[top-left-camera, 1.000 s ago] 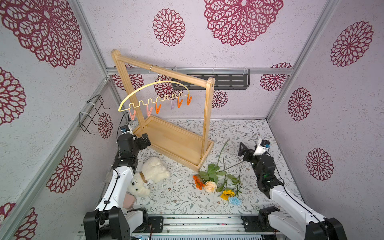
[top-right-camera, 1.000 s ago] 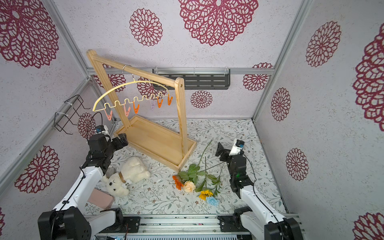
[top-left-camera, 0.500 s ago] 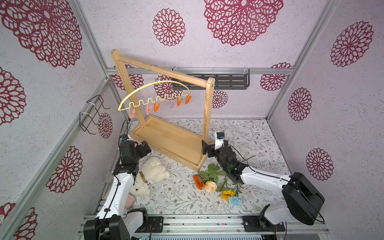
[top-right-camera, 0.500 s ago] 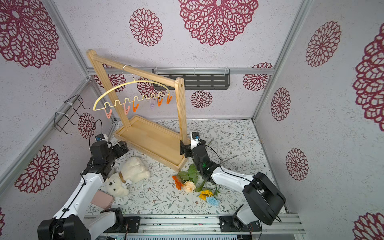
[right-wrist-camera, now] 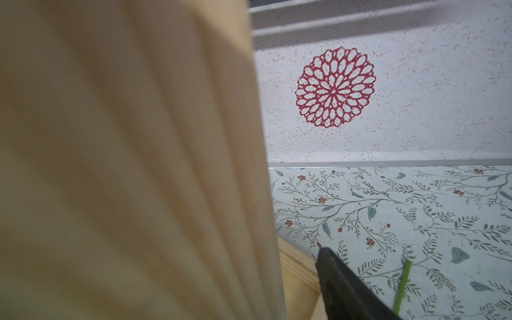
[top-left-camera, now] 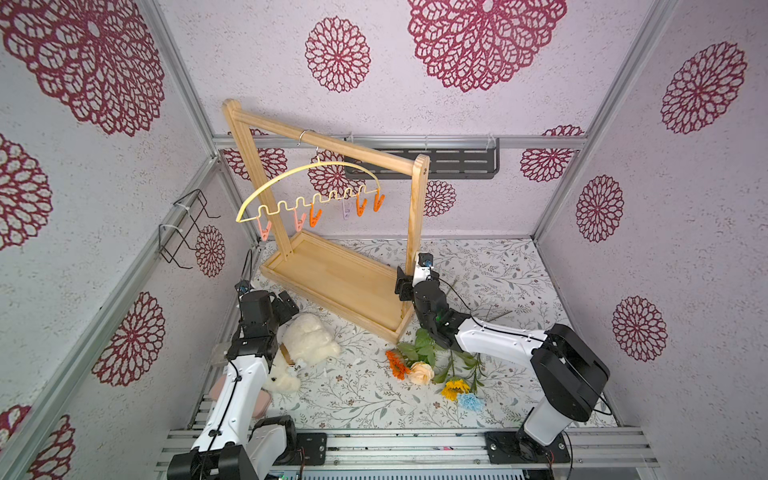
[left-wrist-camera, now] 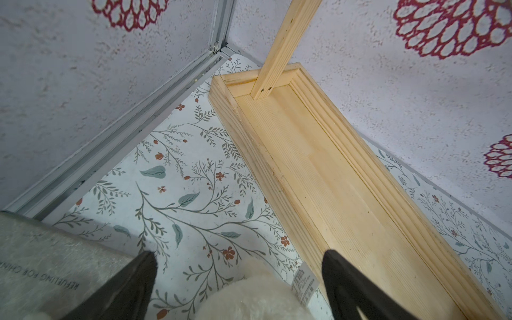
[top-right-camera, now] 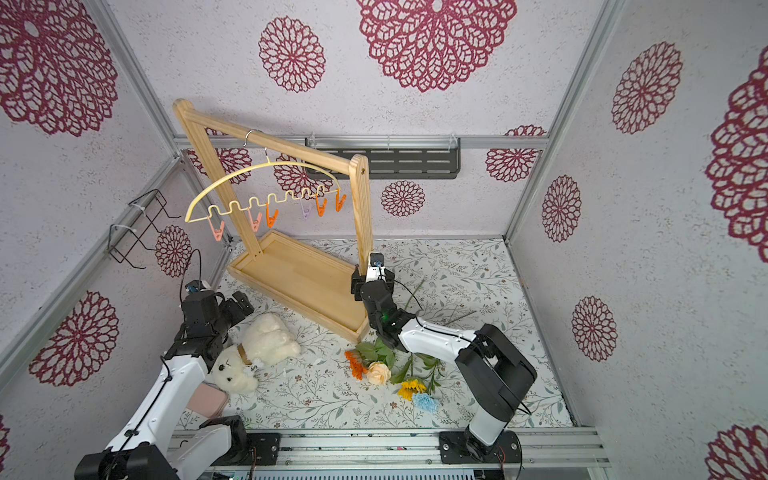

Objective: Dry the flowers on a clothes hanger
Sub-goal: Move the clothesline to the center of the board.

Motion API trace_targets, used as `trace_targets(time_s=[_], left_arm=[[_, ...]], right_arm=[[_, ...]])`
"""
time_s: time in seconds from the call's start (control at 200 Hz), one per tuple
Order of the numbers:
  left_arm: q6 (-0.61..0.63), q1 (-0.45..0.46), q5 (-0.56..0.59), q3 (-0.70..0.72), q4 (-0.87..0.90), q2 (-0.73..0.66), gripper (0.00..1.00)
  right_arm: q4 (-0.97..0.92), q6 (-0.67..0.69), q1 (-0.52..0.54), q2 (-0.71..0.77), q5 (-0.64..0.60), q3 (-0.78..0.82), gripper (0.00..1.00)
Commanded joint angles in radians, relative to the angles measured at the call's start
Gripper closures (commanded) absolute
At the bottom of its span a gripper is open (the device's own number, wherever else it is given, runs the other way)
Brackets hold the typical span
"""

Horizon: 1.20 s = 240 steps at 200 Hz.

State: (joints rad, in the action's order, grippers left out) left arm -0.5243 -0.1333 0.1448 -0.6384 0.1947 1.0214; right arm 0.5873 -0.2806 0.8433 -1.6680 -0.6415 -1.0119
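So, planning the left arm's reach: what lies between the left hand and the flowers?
Between left hand and flowers: a white plush bear, then bare mat, in both top views.

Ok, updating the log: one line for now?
flowers: on mat | clothes hanger: empty | right gripper: at rack post | left gripper: open

"Where are the flowers (top-right-camera: 378,372)?"

"Lying on the tabletop (top-right-camera: 478,274), just in front of the wooden rack's (top-right-camera: 299,278) corner, with the right arm crossing their stems."

"And the clothes hanger (top-right-camera: 266,165)?"

"Hooked on the rack's top bar, clothespins dangling."

"The grippers?"

"The right gripper (top-right-camera: 370,279) sits beside the rack's upright. The left gripper (top-right-camera: 232,300) is spread wide, beside the teddy bear (top-right-camera: 253,349)."
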Motion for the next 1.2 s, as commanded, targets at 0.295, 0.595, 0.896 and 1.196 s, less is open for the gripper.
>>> trace_targets(time_s=[0.295,0.595,0.896,1.196], left_arm=[[-0.009,-0.009,0.020,-0.029,0.004,0.001,0.03],[-0.027,-0.010,0.008,-0.028,0.005,0.004,0.03],[-0.069,-0.008,0.140,0.017,0.020,-0.010,0.03],[-0.108,-0.007,0.151,0.044,0.002,-0.031,0.03]], right_arm=[[-0.183,0.009,-0.120,0.015,0.064,-0.095,0.34],[-0.234,0.014,-0.242,0.066,0.109,-0.068,0.29],[-0.257,0.014,-0.325,0.145,0.084,-0.007,0.22],[-0.262,0.080,-0.443,0.194,0.230,0.038,0.21]])
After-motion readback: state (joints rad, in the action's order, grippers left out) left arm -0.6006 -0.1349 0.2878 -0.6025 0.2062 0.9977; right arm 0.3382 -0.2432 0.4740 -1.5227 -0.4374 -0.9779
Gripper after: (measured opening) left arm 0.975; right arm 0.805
